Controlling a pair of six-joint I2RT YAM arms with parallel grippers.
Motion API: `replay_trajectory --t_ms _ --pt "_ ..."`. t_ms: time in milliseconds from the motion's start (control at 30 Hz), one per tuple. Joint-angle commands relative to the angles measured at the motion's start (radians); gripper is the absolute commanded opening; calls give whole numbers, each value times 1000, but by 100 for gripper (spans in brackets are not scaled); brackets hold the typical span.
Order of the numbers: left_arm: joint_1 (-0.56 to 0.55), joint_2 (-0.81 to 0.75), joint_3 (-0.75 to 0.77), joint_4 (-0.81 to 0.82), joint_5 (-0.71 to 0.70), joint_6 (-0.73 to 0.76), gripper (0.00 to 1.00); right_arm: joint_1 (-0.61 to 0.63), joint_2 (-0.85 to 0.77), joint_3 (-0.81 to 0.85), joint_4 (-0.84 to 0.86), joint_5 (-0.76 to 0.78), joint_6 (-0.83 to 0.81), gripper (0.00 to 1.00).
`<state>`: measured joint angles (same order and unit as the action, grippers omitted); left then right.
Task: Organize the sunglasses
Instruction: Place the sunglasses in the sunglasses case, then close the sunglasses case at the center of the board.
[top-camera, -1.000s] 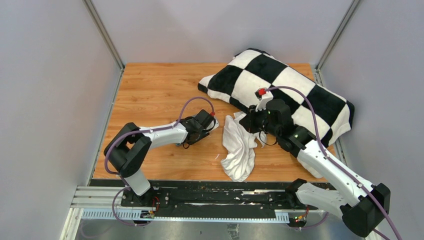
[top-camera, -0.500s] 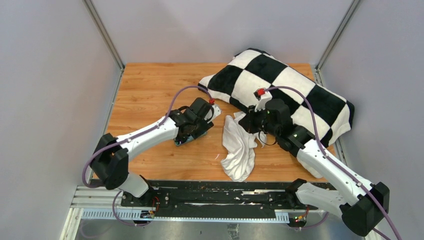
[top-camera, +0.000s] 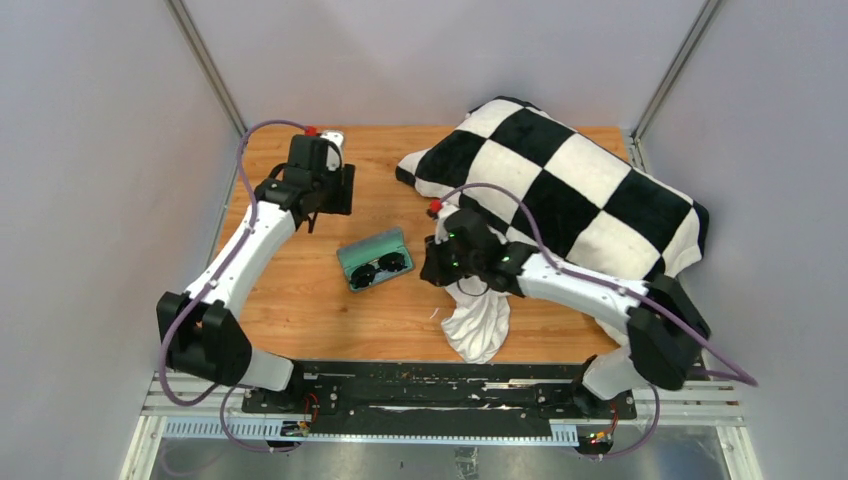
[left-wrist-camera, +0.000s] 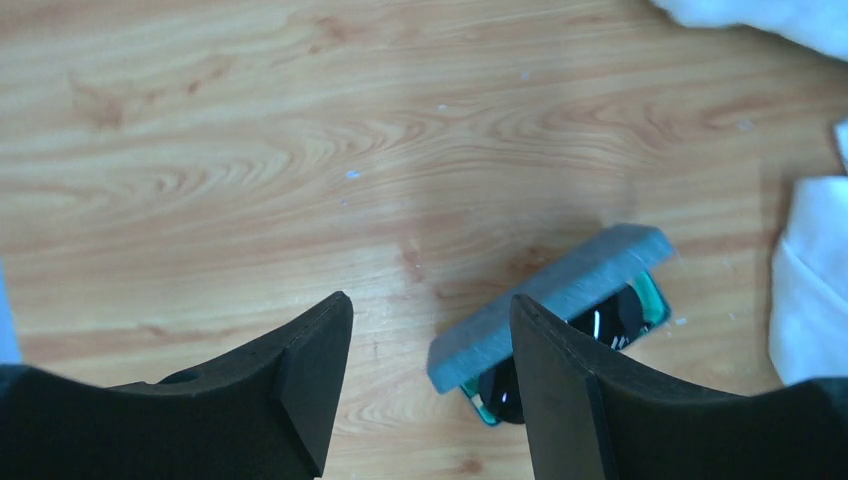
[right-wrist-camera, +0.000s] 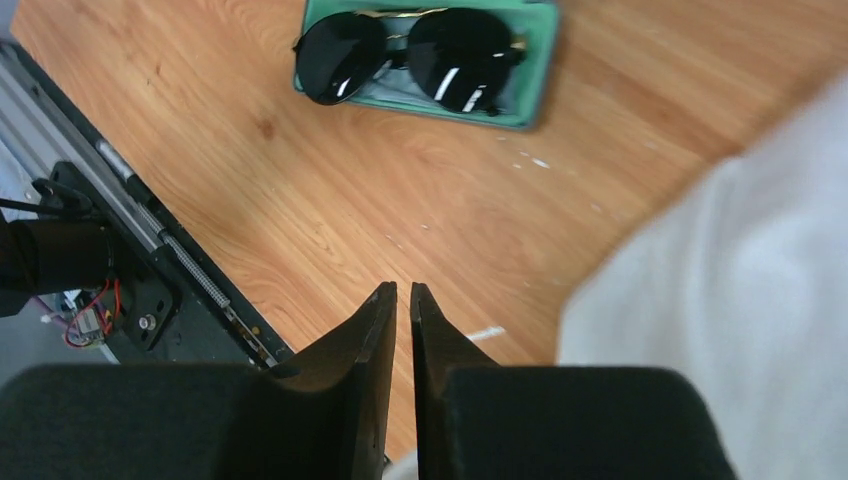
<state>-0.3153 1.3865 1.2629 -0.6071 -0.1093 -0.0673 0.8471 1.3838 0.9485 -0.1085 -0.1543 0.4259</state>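
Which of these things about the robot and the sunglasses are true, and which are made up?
1. The sunglasses lie inside the open case. True.
2. The left pincer is holding the sunglasses. False: it is open and empty, up above the table and away from the case.
3. The right pincer is shut, with nothing between its fingers. True.
4. The case sits on top of the checkered pillow. False: it sits on the wooden table, apart from the pillow.
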Motion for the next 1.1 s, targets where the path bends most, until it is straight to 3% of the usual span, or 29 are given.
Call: replay_trajectory --t_ms 0,167,367,700,1067 --pt "104 110 21 -33 138 -136 64 84 191 60 114 27 50 18" --pt "110 220 35 -27 124 -105 64 124 362 82 212 95 84 20" --pt "110 288 21 6 215 -106 63 133 487 116 248 131 111 21" --pt "107 276 -83 71 339 -138 61 138 532 102 294 273 120 29" --pt "97 201 -194 122 402 -160 61 122 555 111 353 272 95 30"
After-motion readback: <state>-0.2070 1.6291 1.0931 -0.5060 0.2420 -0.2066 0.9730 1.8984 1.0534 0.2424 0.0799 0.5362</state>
